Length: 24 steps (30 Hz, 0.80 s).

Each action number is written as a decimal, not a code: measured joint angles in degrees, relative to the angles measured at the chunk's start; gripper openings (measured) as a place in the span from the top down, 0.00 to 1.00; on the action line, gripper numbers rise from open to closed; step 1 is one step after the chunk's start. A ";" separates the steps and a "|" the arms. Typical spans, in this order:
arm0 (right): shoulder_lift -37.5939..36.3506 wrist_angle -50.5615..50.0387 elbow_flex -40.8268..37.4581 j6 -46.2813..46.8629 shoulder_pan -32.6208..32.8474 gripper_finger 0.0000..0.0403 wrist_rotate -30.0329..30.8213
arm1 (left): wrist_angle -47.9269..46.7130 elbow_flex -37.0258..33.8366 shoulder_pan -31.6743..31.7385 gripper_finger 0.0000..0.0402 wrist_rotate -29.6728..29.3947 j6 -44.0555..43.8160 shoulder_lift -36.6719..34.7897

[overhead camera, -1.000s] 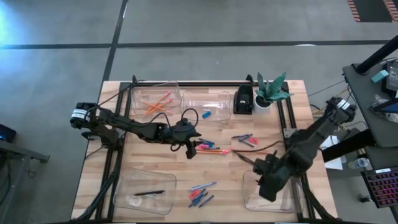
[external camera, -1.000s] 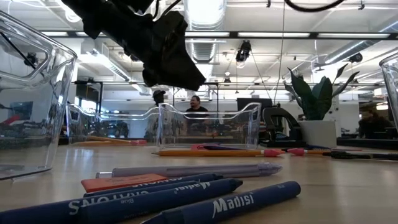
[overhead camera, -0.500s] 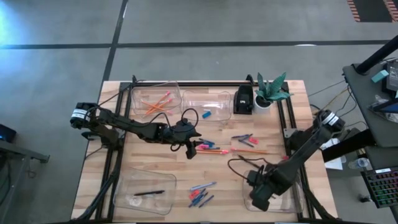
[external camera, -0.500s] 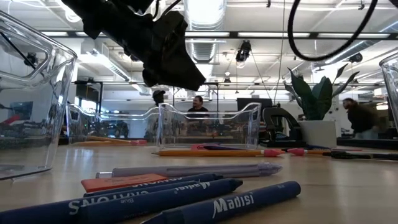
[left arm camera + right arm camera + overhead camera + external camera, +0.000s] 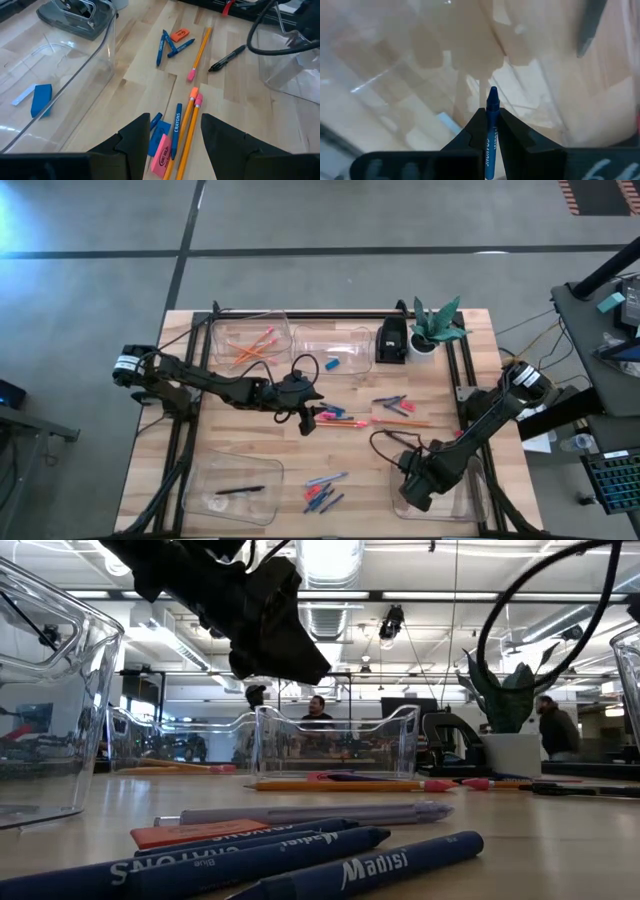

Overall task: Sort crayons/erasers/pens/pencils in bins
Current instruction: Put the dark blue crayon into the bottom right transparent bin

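- High view shows the biggest change: the right arm has dropped lower over the near-right bin, and the right gripper now hangs over that bin's left end.
- Right wrist view shows its fingers pinched nearly shut on a blue crayon, tip pointing down at the clear bin floor, so a drop into this bin looks close.
- Left gripper has not moved; its fingers stay partly open and empty above the centre pile, where pencils, a pink eraser and another crayon lie just ahead of them.
- More crayons wait near centre, a pen sits in the near-left bin, and orange pencils in the far-left bin; much sorting remains.
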 joint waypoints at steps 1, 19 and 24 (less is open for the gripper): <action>0.00 -0.03 -0.40 0.02 0.00 0.94 0.00 | 0.00 0.02 0.00 0.59 0.01 -0.07 0.00; 0.00 0.18 -2.03 0.31 -0.02 0.82 4.72 | 1.91 0.26 -0.04 0.59 0.04 -4.51 -0.20; -0.01 -0.44 -1.36 -0.30 -0.02 0.70 4.19 | 2.15 0.26 -0.04 0.59 0.04 -4.57 -0.20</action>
